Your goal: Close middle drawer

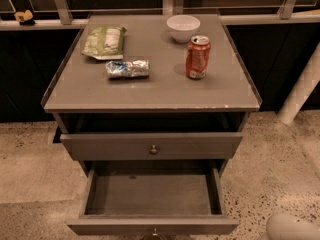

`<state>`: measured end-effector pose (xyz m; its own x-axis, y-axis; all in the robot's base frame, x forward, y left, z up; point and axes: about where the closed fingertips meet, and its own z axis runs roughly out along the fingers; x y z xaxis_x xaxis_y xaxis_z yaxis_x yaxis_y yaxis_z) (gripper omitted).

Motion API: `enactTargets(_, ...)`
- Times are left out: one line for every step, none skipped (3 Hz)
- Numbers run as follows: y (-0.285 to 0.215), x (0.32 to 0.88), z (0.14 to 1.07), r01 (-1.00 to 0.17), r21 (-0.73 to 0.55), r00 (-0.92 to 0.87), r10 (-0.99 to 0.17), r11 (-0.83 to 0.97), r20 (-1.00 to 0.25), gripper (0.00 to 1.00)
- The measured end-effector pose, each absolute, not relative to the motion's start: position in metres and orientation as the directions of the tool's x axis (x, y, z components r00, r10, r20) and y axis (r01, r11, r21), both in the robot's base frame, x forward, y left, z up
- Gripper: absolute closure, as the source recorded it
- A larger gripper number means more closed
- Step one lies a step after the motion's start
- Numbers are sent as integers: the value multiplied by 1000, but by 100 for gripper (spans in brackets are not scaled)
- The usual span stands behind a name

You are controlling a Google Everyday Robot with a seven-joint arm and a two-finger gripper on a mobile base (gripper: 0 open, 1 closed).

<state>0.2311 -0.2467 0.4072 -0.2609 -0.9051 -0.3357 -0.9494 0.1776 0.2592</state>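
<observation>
The middle drawer (152,194) is pulled far out at the bottom of the grey cabinet. Its shallow tray looks empty. Its flat front (100,227) lies along the picture's lower edge, with the small round knob (155,232) half cut off. Above it another drawer (110,146) with a round knob (153,149) stands slightly out under the tabletop. My gripper is not in view. Only a pale rounded part of my arm (292,227) shows at the bottom right corner, to the right of the open drawer's front and not touching it.
On the cabinet top (150,91) stand a white bowl (183,28), a red soda can (198,57), a green snack bag (104,41) and a crumpled silver-blue packet (128,68). A white post (300,91) stands at the right. The floor is speckled stone.
</observation>
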Motion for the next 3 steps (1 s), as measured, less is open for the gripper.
enactTargets(-241, 240, 413, -966, 196, -230, -902, 167, -366, 0)
enactTargets(-248, 247, 408, -958, 205, -272, -868, 202, -416, 0)
enactTargets(-258, 263, 396, -937, 263, -334, -804, 228, -491, 0)
